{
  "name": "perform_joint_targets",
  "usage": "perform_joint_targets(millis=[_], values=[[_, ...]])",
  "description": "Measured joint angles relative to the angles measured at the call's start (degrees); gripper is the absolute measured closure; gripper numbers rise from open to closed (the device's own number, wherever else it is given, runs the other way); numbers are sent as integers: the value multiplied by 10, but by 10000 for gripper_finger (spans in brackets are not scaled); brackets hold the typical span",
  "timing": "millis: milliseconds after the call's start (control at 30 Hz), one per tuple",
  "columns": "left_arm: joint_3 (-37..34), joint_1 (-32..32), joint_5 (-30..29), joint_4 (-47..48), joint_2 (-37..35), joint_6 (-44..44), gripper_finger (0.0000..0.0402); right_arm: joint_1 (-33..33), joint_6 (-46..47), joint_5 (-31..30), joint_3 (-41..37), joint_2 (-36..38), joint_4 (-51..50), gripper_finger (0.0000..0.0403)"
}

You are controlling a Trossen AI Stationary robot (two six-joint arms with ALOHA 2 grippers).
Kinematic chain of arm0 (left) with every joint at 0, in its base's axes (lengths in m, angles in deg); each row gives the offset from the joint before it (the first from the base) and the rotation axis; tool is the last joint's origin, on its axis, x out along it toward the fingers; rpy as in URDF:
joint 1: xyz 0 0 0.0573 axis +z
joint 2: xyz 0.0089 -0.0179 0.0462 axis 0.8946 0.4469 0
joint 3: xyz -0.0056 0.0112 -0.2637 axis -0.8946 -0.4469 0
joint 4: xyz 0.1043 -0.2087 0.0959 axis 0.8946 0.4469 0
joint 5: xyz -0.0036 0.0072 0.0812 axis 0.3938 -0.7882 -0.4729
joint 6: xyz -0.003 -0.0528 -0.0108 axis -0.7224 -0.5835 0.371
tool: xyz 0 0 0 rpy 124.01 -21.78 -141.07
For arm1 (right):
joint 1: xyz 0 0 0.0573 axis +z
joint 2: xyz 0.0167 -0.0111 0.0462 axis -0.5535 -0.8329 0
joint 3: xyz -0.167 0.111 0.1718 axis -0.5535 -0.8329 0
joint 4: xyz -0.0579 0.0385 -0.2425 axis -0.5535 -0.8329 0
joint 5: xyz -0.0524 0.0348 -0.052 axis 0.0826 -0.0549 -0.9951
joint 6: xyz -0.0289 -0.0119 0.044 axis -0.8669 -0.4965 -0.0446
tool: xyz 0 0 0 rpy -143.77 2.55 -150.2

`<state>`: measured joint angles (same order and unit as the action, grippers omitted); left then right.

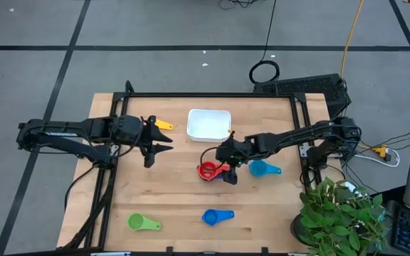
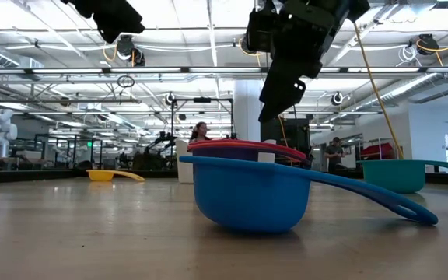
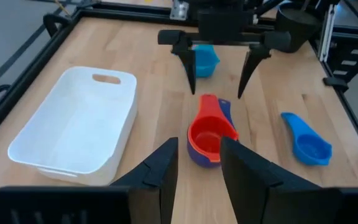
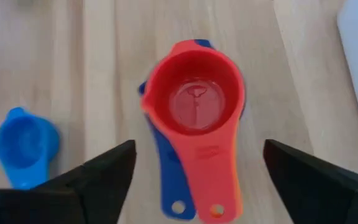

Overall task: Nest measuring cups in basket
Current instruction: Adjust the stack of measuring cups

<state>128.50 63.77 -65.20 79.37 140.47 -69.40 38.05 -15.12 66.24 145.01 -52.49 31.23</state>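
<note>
A red measuring cup nested in a navy one (image 4: 194,102) rests on the wood table at mid-table (image 1: 208,171), handles side by side. My right gripper (image 4: 199,146) hovers open above the stack's handle side, a finger on either side, touching nothing (image 3: 219,68). My left gripper (image 3: 197,142) hangs open and empty over the table's left half (image 1: 168,141), pointing toward the stack. The white basket (image 1: 208,123) stands behind the stack. Loose cups lie on the table: yellow (image 1: 164,124), teal (image 1: 264,168), blue (image 1: 217,216), green (image 1: 142,222).
A black metal frame (image 1: 212,94) rims the table. A potted plant (image 1: 340,213) stands at the near right corner. Bare wood lies between the green cup and my left gripper. In the low view the blue cup (image 2: 247,194) sits nearest, in front of the stack (image 2: 243,148).
</note>
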Motion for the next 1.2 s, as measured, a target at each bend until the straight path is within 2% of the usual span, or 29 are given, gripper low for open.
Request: perform_joint_targets(millis=[200,600,900,1200], values=[[0,0,0,-10,1,13,282,-2,2,2,0,-39,-2,6],[0,0,0,-12,-12,30,282,-4,29,32,-1,-62,-1,8],[0,0,0,-12,-11,29,282,14,61,30,-1,-62,-1,9],[0,0,-1,-12,-16,28,282,48,79,-61,-1,-62,-1,9]])
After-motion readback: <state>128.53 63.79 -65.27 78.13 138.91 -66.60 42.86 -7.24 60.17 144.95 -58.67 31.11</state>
